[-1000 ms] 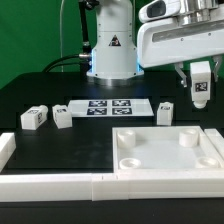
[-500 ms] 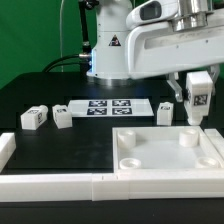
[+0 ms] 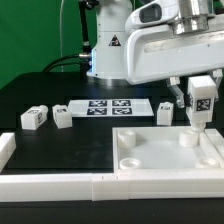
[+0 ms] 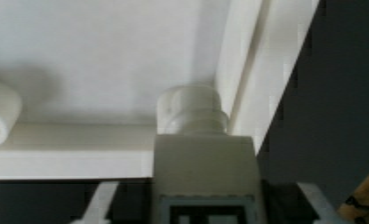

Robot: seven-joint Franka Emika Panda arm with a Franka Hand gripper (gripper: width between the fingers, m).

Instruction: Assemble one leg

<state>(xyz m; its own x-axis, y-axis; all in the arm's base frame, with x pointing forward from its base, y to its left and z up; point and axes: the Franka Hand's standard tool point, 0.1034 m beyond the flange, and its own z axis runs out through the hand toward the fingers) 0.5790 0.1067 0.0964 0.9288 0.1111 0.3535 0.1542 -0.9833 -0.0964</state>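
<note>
Gripper (image 3: 199, 94) fingers are closed on the leg (image 3: 201, 106), held upright above the far corner socket (image 3: 188, 139) of the white panel (image 3: 160, 162); contact cannot be determined.

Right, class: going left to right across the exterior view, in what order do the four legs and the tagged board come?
first loose leg → second loose leg → marker board → third loose leg → held leg
</note>
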